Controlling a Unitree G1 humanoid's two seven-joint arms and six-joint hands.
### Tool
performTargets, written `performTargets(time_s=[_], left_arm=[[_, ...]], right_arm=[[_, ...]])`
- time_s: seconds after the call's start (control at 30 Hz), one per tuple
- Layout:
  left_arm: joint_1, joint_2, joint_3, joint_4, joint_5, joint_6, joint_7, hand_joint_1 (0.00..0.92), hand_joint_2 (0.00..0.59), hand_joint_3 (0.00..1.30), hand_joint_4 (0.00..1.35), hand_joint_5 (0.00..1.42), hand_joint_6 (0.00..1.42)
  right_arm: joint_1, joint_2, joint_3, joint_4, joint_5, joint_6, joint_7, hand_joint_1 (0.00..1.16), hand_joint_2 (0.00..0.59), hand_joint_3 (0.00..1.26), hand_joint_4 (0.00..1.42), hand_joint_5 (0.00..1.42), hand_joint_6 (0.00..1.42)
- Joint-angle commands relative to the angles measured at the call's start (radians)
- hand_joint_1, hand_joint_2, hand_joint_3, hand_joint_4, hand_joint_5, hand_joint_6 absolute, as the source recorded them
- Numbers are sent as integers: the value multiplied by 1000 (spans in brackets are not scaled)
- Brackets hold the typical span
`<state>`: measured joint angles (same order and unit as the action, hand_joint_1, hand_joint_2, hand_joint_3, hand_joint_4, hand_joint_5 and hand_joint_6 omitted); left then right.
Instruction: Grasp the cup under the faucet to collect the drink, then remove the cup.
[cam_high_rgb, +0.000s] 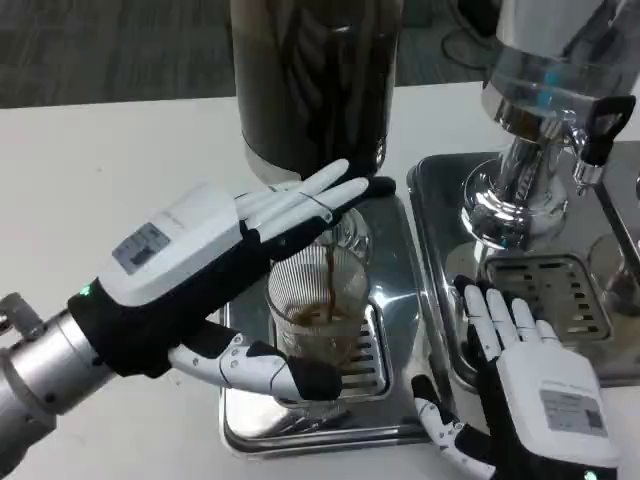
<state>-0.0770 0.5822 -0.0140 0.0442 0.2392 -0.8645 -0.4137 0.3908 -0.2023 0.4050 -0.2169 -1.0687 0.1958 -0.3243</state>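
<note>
A clear ribbed cup (318, 305) is seen standing on the slotted grate of a steel drip tray (300, 425), directly below the dark drink dispenser (312, 80) at the top of the frame. A thin brown stream (331, 285) is seen falling into the cup, and a shallow layer of brown drink is collected at its bottom. The cup is not held by the left hand (215, 275): the fingers (310, 200) are extended at the dispenser's tap above the cup. The fingers are nearly straight, not tightly curled. To the right of the cup, a second steel tray (440, 280) with its own grate is placed beside the first, and a second dispenser with a shiny base (525, 190) and a black tap handle (600, 125) is stood on it. The right hand (525, 385) is rested flat on the near edge of that second tray, right of the cup, with fingers spread apart and nothing held.
</note>
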Motion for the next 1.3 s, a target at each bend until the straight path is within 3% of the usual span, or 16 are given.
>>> performTargets(time_s=[0.03,0.17,0.37,0.7,0.93,1.03,1.3], left_arm=[[31,38,-52,-2,66,-14,-19,0,96,83,0,164,150],[30,44,-62,-5,70,-10,0,0,97,83,0,164,151],[29,56,-77,-7,70,-1,22,0,97,83,0,161,152],[37,68,-84,-21,61,9,34,0,108,90,0,154,147],[42,80,-80,-25,50,17,37,0,109,92,0,153,141],[43,84,-79,-23,47,16,39,0,109,95,0,153,140],[45,89,-81,-22,41,22,39,0,110,103,0,153,138]], right_arm=[[9,26,-59,-43,179,-42,39,385,328,0,0,0,65],[-29,34,-89,-88,299,-13,175,388,239,0,0,0,43],[-88,23,-97,-97,358,22,303,461,244,0,0,0,0],[-140,64,-126,-11,480,-93,234,577,210,0,0,0,0],[-151,85,-127,101,569,-257,170,621,200,0,0,0,22],[-174,82,-124,134,593,-263,200,624,199,0,0,0,27],[-200,90,-124,210,675,-367,204,647,195,0,0,0,81]])
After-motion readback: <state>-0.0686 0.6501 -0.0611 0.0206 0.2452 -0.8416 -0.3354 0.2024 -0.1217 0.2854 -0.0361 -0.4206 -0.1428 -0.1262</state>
